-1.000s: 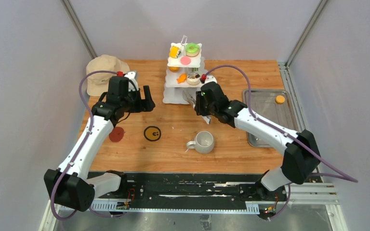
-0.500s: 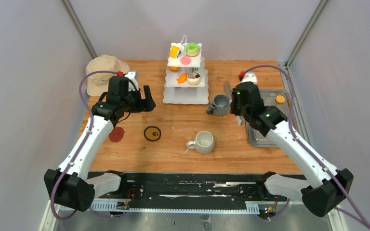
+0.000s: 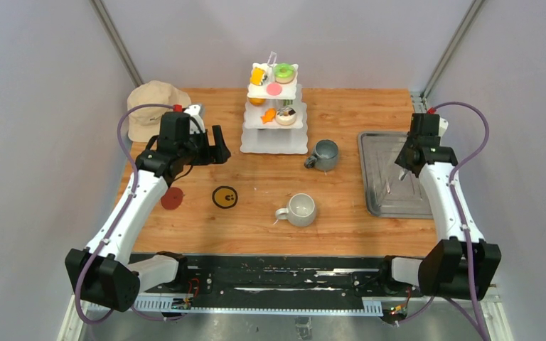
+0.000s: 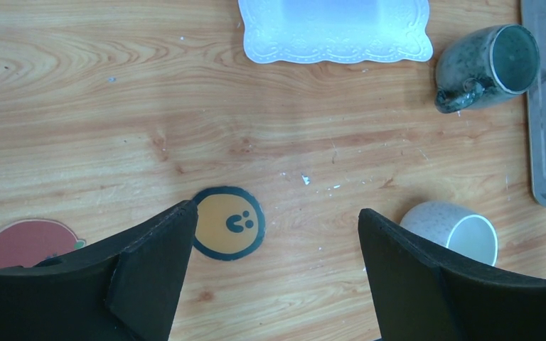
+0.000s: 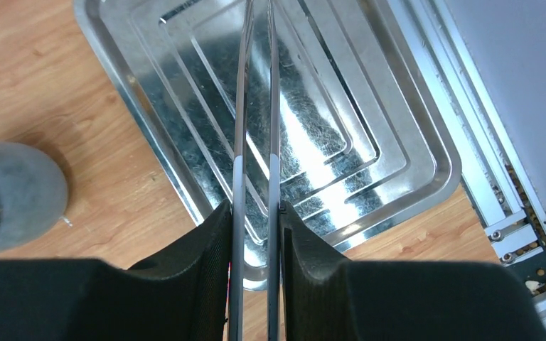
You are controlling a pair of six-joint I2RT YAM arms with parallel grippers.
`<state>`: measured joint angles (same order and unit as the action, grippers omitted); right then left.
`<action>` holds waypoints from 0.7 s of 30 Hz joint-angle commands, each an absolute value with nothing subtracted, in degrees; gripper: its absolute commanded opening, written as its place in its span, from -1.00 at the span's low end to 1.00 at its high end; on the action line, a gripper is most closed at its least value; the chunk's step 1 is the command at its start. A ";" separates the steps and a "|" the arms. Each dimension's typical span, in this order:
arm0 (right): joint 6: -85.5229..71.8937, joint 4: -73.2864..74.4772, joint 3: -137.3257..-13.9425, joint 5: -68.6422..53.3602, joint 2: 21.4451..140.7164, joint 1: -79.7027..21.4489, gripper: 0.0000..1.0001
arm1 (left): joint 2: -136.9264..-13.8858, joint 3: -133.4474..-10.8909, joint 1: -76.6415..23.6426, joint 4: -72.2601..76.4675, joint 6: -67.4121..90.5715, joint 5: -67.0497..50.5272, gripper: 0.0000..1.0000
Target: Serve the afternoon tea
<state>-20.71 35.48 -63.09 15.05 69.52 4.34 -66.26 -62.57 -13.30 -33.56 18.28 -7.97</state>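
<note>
While the wooden desk (image 3: 341, 106) carries the whole tea set, the left end effector (image 3: 218, 150) hangs over its 9 o'clock half, released, fingers spread wide with nothing between them. The right end effector (image 5: 256, 217) is over at 3 o'clock, clenched on a pair of metal tongs (image 5: 237, 170) whose two thin blades point out above the steel tray (image 3: 380, 153).

That tray lies flat along the desk's 3 o'clock edge. The white three-tier stand (image 3: 274, 142) sits at 12 o'clock, and the beige hat (image 3: 153, 106) rests at 10 o'clock, near the far left corner.

A dark grey mug (image 3: 325, 154) stands mouth up just beside the stand's base, at its 4 o'clock, between stand and tray. The pale grey mug (image 3: 302, 208) stands mouth up near 6 o'clock, handle toward 9 o'clock. A yellow smiley disc (image 3: 225, 197) and a red disc (image 3: 172, 198) lie flat at 8 o'clock.

On the top tier sit the green-pink donut (image 3: 284, 72), a yellow piece (image 3: 258, 76) and a pink disc (image 3: 274, 89). An orange piece (image 3: 268, 114) lies on the middle tier.
</note>
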 commanded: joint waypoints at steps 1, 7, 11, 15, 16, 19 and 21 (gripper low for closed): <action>-18.81 34.56 -63.98 13.68 73.22 6.33 -0.45 | -67.00 -63.21 -13.13 -32.01 18.03 -8.49 0.76; -17.74 33.19 -64.92 14.94 76.46 7.74 -0.37 | -67.81 -62.93 -13.16 -31.47 17.93 -8.22 0.76; -16.90 31.58 -64.90 13.36 78.53 8.68 -0.29 | -68.67 -63.14 -13.15 -31.29 17.54 -7.88 0.76; -15.95 30.08 -64.91 11.92 80.01 9.12 -0.22 | -69.16 -63.46 -13.13 -31.38 17.27 -7.61 0.76; -15.72 29.75 -64.95 11.70 80.37 9.35 -0.22 | -69.17 -63.46 -13.11 -31.38 17.23 -7.48 0.76; -15.76 28.92 -64.78 10.34 82.01 10.68 -0.20 | -69.26 -63.13 -13.13 -31.38 17.23 -7.29 0.76; -15.80 28.79 -65.07 10.12 82.90 11.18 -0.20 | -69.34 -63.00 -13.12 -31.38 17.14 -7.29 0.76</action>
